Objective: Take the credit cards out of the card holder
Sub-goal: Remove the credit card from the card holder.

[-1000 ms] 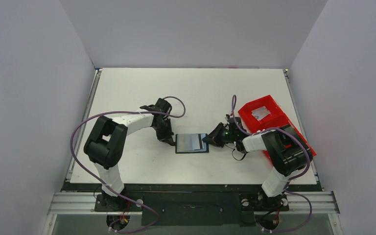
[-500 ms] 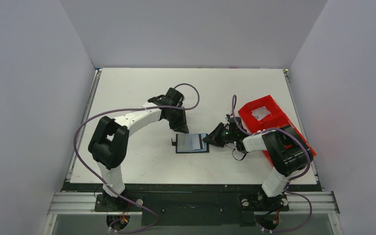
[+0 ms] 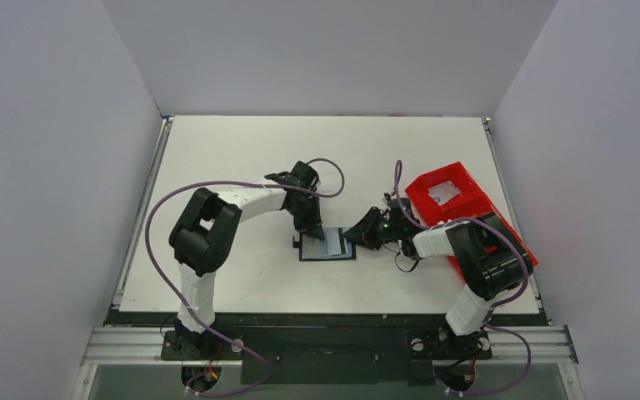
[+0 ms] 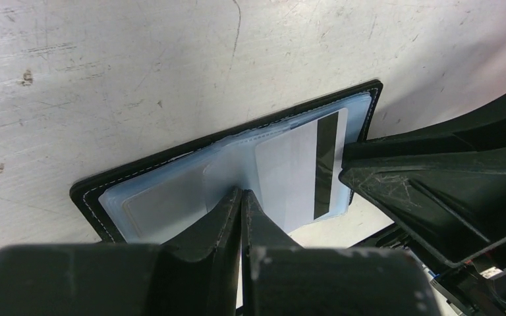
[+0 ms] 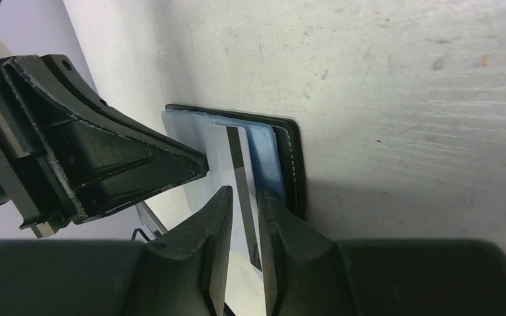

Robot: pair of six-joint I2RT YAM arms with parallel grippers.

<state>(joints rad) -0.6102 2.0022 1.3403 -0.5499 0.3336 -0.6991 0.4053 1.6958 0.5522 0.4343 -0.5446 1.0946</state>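
One card [image 4: 296, 168], white with a dark stripe, showed in the open holder [image 4: 165, 201], and it was not yet out. The holder lay flat on the table [image 3: 233, 150], toward the near edge, between your two arms. Your left gripper [image 4: 240, 201] had its fingers pressed together, tips down on the clear sleeves near the fold. It seemed to be pinning the holder rather than gripping anything. Your right gripper [image 5: 245, 194] sat at the holder's right edge with its fingers a little apart and the card's edge in the gap; I couldn't tell whether either finger touched it. I saw no card lying loose. By my reckoning you were near the start: that card wanted drawing rightward out of its sleeve, and I couldn't make out any others behind it. The red tray [image 3: 417, 198] stood to the right.
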